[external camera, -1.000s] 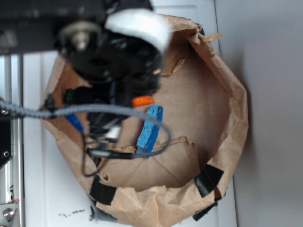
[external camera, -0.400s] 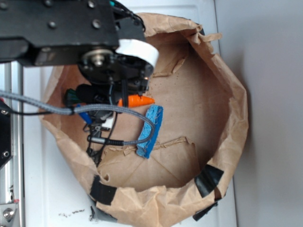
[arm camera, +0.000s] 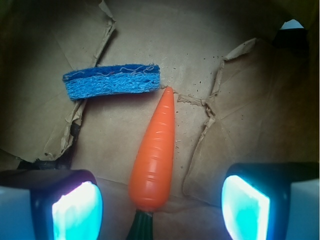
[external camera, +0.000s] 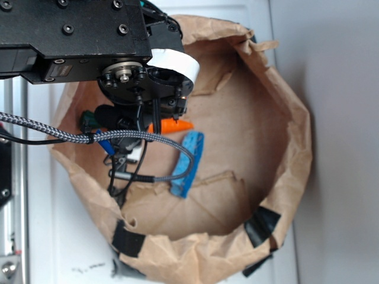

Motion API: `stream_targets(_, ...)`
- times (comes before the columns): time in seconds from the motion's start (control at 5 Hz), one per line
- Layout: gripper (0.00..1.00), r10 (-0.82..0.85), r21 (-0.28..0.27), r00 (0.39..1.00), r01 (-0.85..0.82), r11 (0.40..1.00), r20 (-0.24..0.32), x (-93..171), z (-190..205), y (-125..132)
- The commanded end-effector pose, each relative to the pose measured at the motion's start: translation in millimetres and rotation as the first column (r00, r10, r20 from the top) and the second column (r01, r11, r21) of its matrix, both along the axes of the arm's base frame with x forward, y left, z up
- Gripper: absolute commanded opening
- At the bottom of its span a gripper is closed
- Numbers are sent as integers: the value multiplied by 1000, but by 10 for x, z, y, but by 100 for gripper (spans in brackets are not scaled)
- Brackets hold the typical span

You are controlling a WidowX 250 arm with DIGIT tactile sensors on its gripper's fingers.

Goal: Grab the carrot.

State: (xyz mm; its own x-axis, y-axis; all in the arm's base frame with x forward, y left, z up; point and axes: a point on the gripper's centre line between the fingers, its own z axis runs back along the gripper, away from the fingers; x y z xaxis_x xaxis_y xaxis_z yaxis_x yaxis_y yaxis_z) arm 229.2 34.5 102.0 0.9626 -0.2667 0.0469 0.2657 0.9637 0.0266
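The glossy orange carrot [arm camera: 156, 152] lies on the brown paper floor of the bag, its point toward the blue block and its dark green stem at the view's bottom edge. In the exterior view its orange tip [external camera: 176, 125] and green stem end show past the arm. My gripper [arm camera: 161, 206] is open. Its two fingers stand either side of the carrot's thick end, with clear gaps on both sides, not touching it. In the exterior view the gripper is hidden under the black arm.
A blue sponge-like block [arm camera: 112, 81] lies just beyond the carrot's tip; it also shows in the exterior view [external camera: 188, 163]. The crumpled brown paper bag's wall [external camera: 293, 148] rings everything. Black tape [external camera: 260, 226] holds its rim. A grey cable [external camera: 148, 137] loops over the bag.
The arm has steadied over the carrot, going from blurred to sharp. The carrot and blue block have not moved.
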Motion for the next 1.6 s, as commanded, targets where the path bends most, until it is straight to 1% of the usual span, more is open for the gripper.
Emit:
stream_targets(0.0,100,-9,136,996,-2,991,85,-154,-619,-6)
stream_targets(0.2,0,12,204,993,-35,978,115,-67,-846,19)
stream_targets(0.4,0,28,208,991,-55,977,128,86,-825,14)
stream_targets(0.6,0,89,143,986,-109,984,138,262,-407,-93)
stream_targets(0.8,0,140,68,979,-151,986,146,378,106,-162)
stream_targets(1.0,0,159,10,979,-161,987,130,426,427,-136)
stream_targets(1.2,0,188,-18,972,-187,982,143,421,675,-92)
stream_targets(1.4,0,174,10,973,-178,984,153,381,676,-99)
